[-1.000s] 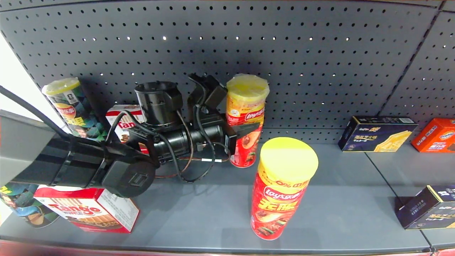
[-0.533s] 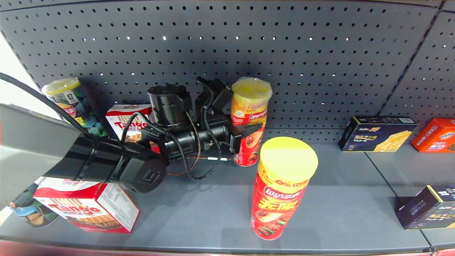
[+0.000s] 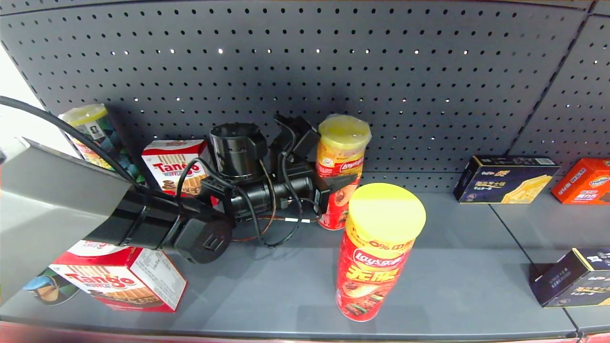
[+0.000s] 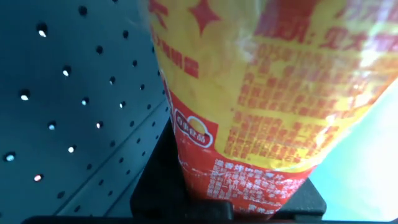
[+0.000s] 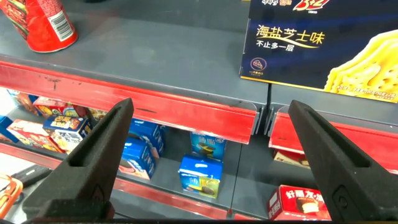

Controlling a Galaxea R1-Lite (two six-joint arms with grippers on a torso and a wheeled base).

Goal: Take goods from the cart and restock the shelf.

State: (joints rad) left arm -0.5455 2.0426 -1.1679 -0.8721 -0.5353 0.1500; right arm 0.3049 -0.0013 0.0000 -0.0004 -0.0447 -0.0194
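Observation:
A red chips can with a yellow lid (image 3: pixel 340 151) stands upright at the back of the grey shelf (image 3: pixel 286 286), close to the pegboard wall (image 3: pixel 333 62). My left gripper (image 3: pixel 339 186) is shut on its lower half, the arm coming in from the left. In the left wrist view the same can (image 4: pixel 261 112) is very near, with the pegboard beside it. A second, identical chips can (image 3: pixel 376 252) stands free nearer the shelf's front. My right gripper (image 5: pixel 214 162) hangs open and holds nothing, below the shelf's red front edge (image 5: pixel 155 93).
Wafer boxes sit at the back left (image 3: pixel 176 164) and front left (image 3: pixel 119 281), with a green can (image 3: pixel 93 131) behind them. Dark boxes (image 3: pixel 505 178) (image 3: pixel 572 276) and an orange box (image 3: pixel 584 181) lie on the right. Bare shelf (image 3: pixel 467 267) lies between the front can and those boxes.
My left arm has carried the held can to the right and down, closer to the pegboard. The front can and the boxes have not moved.

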